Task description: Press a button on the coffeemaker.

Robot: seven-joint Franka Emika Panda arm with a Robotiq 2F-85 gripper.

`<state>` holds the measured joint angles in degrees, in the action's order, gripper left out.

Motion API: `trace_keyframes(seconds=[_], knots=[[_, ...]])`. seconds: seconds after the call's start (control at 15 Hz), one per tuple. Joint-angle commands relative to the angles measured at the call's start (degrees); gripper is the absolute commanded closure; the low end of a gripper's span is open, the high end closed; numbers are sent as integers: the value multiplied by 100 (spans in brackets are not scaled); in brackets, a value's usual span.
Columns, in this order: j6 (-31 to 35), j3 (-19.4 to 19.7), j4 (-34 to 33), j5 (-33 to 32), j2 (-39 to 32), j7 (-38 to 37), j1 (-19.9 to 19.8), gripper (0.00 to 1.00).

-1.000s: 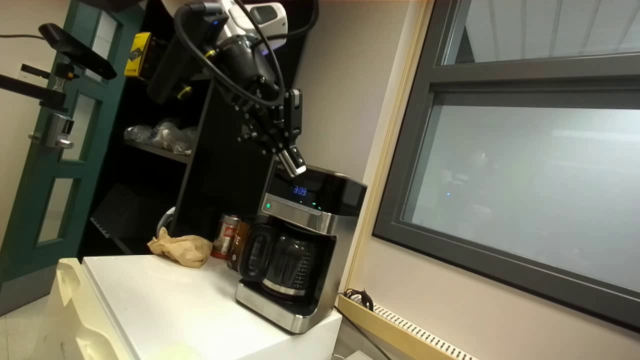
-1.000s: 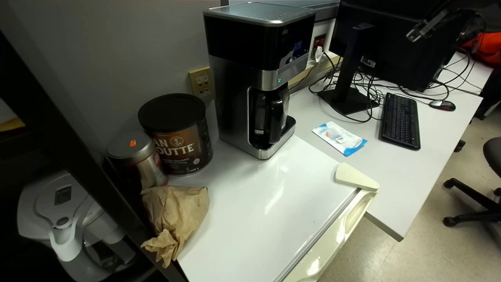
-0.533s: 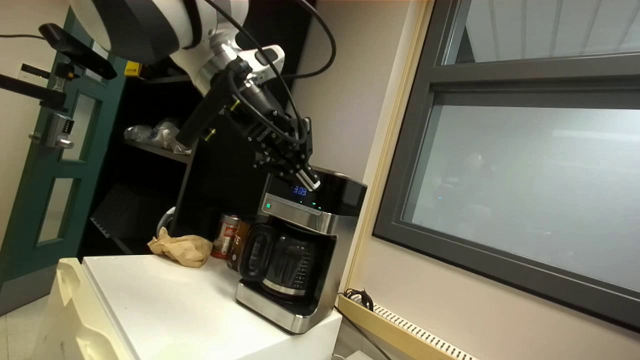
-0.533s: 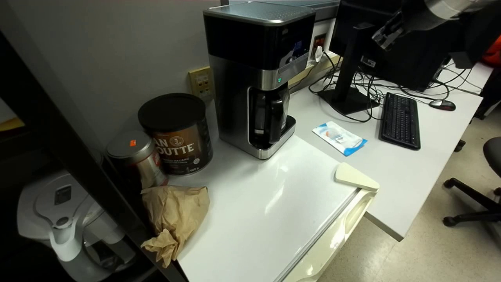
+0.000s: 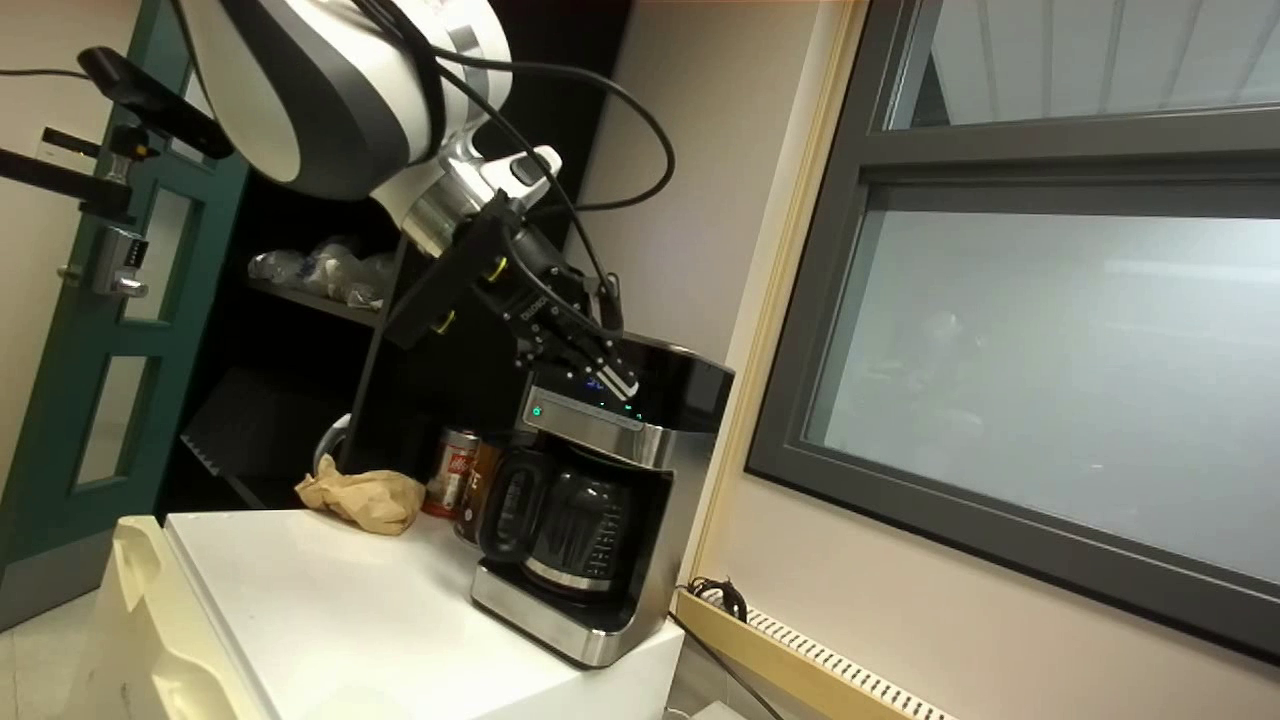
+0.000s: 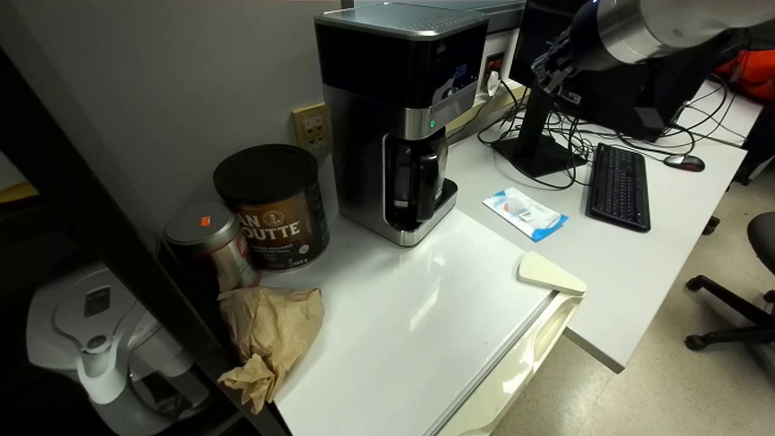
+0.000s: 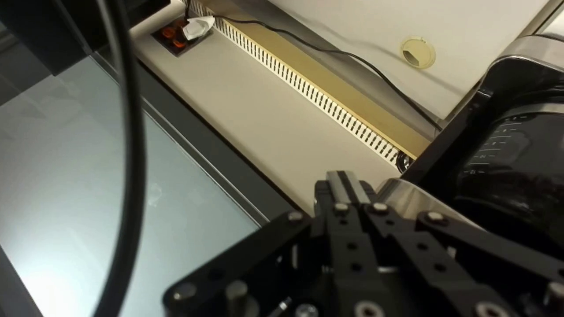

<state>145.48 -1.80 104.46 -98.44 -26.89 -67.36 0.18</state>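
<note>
The black and silver coffeemaker stands upright on a white surface, with its glass carafe inside. In an exterior view its bluish display and dark panel face the monitor side. My gripper appears in front of that panel, over the display and near small green lights. In an exterior view the gripper is clearly apart from the coffeemaker, to its right at panel height. In the wrist view the gripper has its fingers together with nothing between them. The coffeemaker's silver edge lies right of the fingertips; the buttons are hidden there.
A brown can, a silver can and a crumpled paper bag stand beside the coffeemaker. A monitor is behind the gripper, with a keyboard below. A window and wall are close by.
The arm has come further into view. The gripper has moved down over the panel in an exterior view, and left toward the coffeemaker in an exterior view. The coffeemaker has not moved.
</note>
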Motion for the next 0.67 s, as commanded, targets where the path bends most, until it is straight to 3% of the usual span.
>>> trace_keyframes(seconds=[0.0, 0.6], knots=[[199, -5, -432, -461, -399, -325, 14, 100], [344, -62, -941, -1029, -900, -667, -7, 100]])
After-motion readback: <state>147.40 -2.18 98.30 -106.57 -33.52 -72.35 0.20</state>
